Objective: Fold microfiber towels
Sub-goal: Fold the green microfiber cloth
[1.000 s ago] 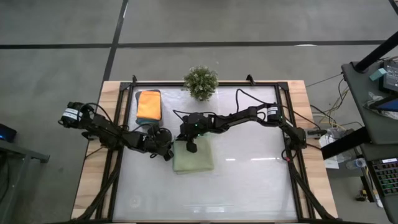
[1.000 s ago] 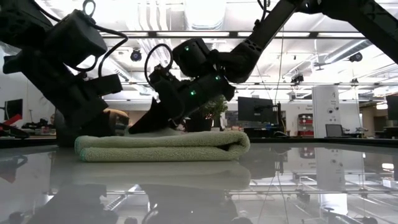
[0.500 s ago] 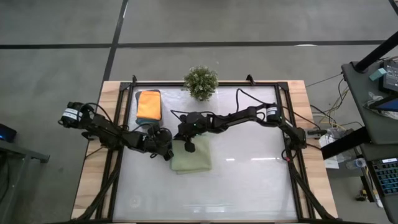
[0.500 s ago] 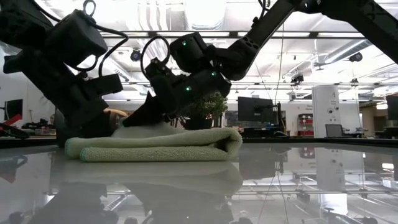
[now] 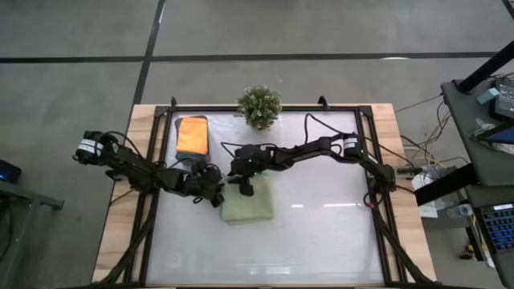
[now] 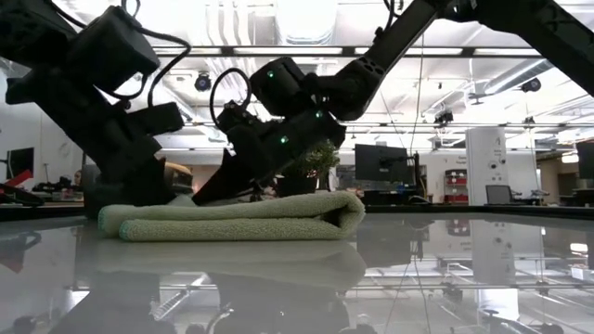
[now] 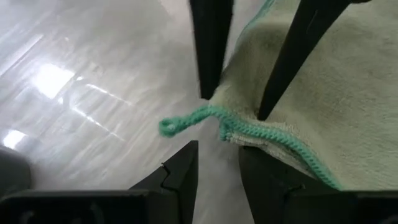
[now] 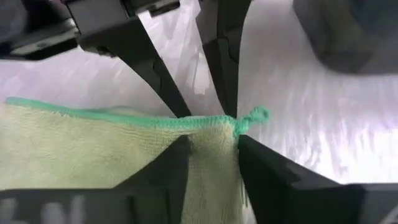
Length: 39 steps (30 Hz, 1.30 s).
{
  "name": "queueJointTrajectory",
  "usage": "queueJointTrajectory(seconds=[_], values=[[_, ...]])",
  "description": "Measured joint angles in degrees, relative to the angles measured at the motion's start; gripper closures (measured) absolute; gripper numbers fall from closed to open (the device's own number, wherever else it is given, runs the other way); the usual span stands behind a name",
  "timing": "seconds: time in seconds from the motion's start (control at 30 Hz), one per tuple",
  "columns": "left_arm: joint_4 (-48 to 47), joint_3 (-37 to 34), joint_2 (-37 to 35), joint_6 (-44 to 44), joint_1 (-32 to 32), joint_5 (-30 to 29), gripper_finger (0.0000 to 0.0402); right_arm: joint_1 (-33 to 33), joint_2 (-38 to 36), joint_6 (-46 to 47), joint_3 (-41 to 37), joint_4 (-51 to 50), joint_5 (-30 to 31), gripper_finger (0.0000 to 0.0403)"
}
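A pale sage-green microfiber towel (image 5: 249, 207) lies folded flat on the glossy table, its rounded fold (image 6: 348, 213) toward the right. Its far left corner, stitched in teal, ends in a loose thread tail (image 7: 169, 127). My right gripper (image 8: 211, 143) slants down onto that corner from the far right, fingers apart, cloth between them. My left gripper (image 7: 217, 155) comes at the same corner from the left, fingers apart, with bare table in the gap. An orange towel (image 5: 193, 135) lies folded at the far left. My right gripper's fingers (image 7: 298, 56) stand apart astride the towel's stitched corner (image 8: 214, 124), slanting down from the far right; the corner lies between them, and I cannot tell whether the tips touch it. My left gripper has one finger (image 7: 267, 174) over the stitched edge; whether it touches, I cannot tell.
A small bushy green plant (image 5: 259, 106) stands at the far edge, behind the right arm. Black frame rails (image 5: 157, 201) run along the table's sides. The near third and the right third of the table (image 5: 321, 241) hold nothing in the high view.
My right gripper has stayed at the towel's corner. The towel has slid a little to the left, and the raised hump of cloth under the gripper has sunk flat.
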Motion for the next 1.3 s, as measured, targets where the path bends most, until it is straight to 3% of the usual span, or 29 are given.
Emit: queueJointTrajectory(seconds=[0.17, 0.3, 0.5, 0.67, 0.87, 1.13, 1.3], values=[[-1.39, 0.08, -3.06, 0.43, -0.01, 0.98, 0.0300, -0.09, -2.80, 0.00, 0.45, -5.71, 0.00, 0.0234], [-5.35, 0.09, -6.75, 0.52, -0.01, 1.37, 0.0300, -0.09, -5.51, 0.28, 0.37, -10.22, -0.02, 0.0217], [-10.63, -0.02, -11.01, 0.36, -0.09, 2.72, 0.0300, 0.50, -8.99, 2.41, 0.26, -16.81, -0.01, 0.0220], [-10.04, 0.36, -12.07, -1.39, -1.39, 8.59, 0.0300, 3.05, -11.97, 5.45, -0.79, -25.11, -0.42, 0.0228], [-0.93, 0.76, -9.70, -1.31, -7.21, 8.90, 0.0300, 10.48, -17.08, 5.11, -3.94, -32.91, 0.48, 0.0236], [2.14, 2.31, -6.75, -2.11, -12.56, 7.90, 0.0300, 21.23, -21.08, 9.82, -10.10, -33.90, 18.19, 0.0241], [2.71, 3.81, -5.71, -2.88, -14.12, 7.37, 0.0300, 25.01, -21.08, 12.67, -11.38, -34.07, 24.55, 0.0243]])
